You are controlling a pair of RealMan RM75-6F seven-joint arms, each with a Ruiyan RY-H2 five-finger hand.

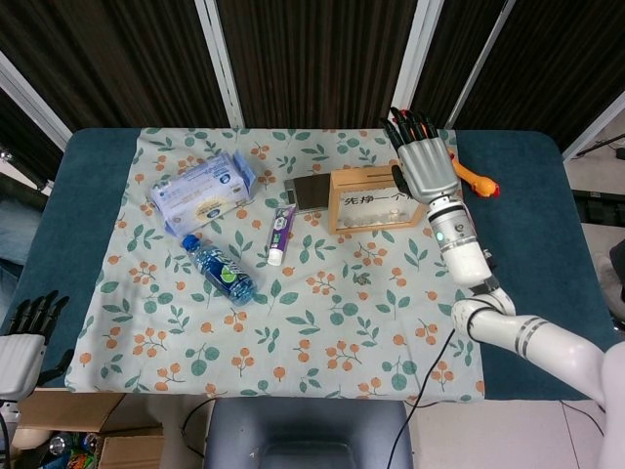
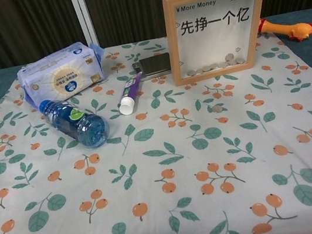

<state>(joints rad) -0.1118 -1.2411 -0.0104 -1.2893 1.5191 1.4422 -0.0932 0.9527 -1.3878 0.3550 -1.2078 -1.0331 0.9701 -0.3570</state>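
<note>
My right hand (image 1: 426,166) hovers with its fingers spread over the right end of the wooden coin box (image 1: 374,200) and holds nothing. The chest view does not show this hand. There the box (image 2: 218,29) stands upright with a glass front, printed text and several coins at its bottom. A single coin (image 2: 217,108) lies on the cloth in front of it. An orange rubber chicken (image 1: 476,180) lies just right of the hand. My left hand (image 1: 24,337) hangs off the table's front left corner, fingers straight, holding nothing.
On the leaf-print cloth (image 1: 293,342) lie a tissue pack (image 1: 202,192), a blue water bottle (image 1: 219,269), a purple toothpaste tube (image 1: 281,233) and a flat dark box (image 1: 312,191). A black cable (image 1: 430,376) runs off the front right edge.
</note>
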